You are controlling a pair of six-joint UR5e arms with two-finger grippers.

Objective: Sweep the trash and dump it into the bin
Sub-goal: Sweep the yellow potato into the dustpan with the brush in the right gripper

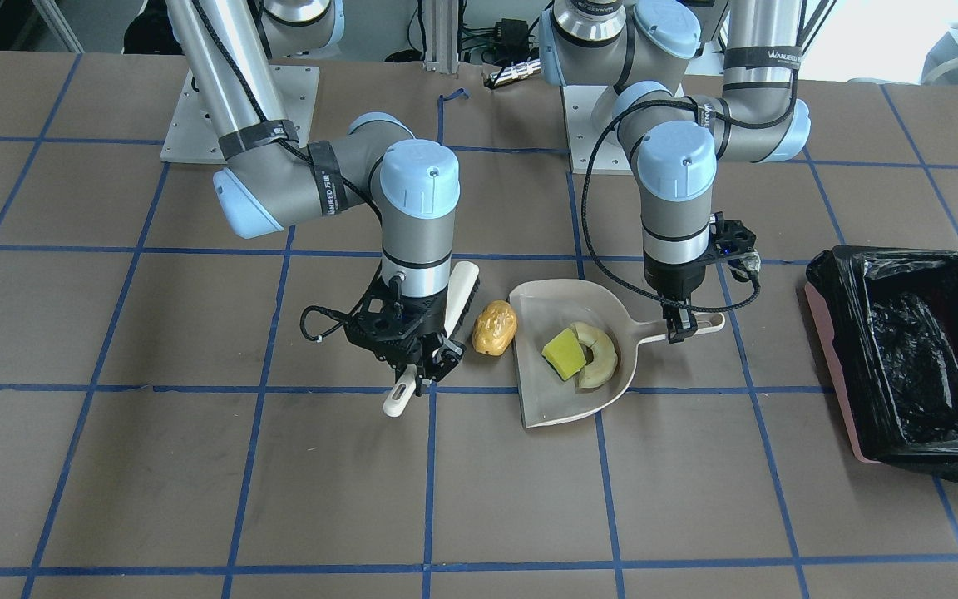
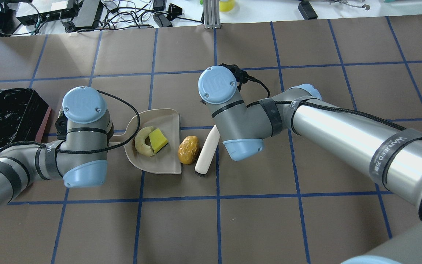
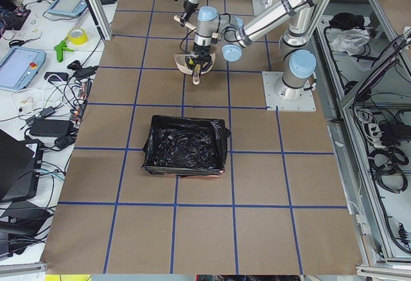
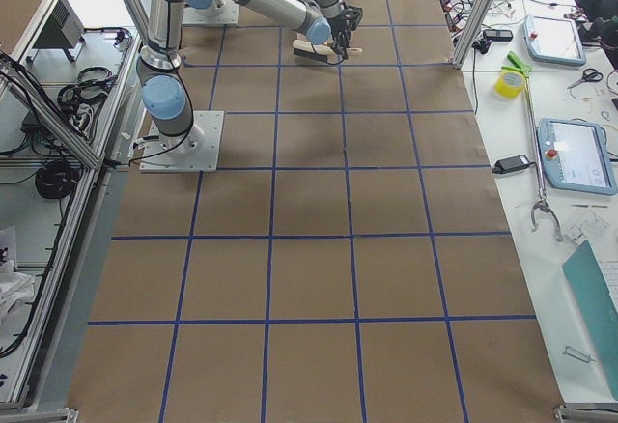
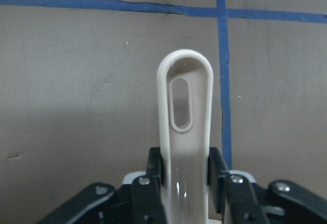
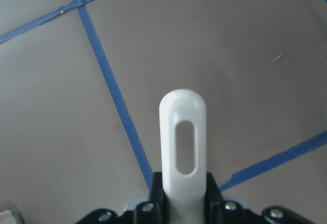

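The beige dustpan (image 1: pixel 542 403) lies flat on the table with the yellow sponge wedge (image 1: pixel 564 353) and the pale crescent slice (image 1: pixel 602 356) inside it. The golden-brown potato-like lump (image 1: pixel 495 327) lies on the table just outside the pan's open edge, between the pan and a white brush (image 1: pixel 463 294). My left gripper (image 1: pixel 682 326) is shut on the dustpan's handle (image 5: pixel 184 106). My right gripper (image 1: pixel 427 359) is shut on the brush's handle (image 6: pixel 183 132). The pink bin (image 1: pixel 830 366), lined with a black bag, stands apart beyond my left arm.
In the overhead view the bin (image 2: pixel 44 121) sits at the far left edge, close behind my left wrist. The brown table carries a grid of blue tape. The arm bases (image 1: pixel 238 116) are bolted at the robot's side of the table.
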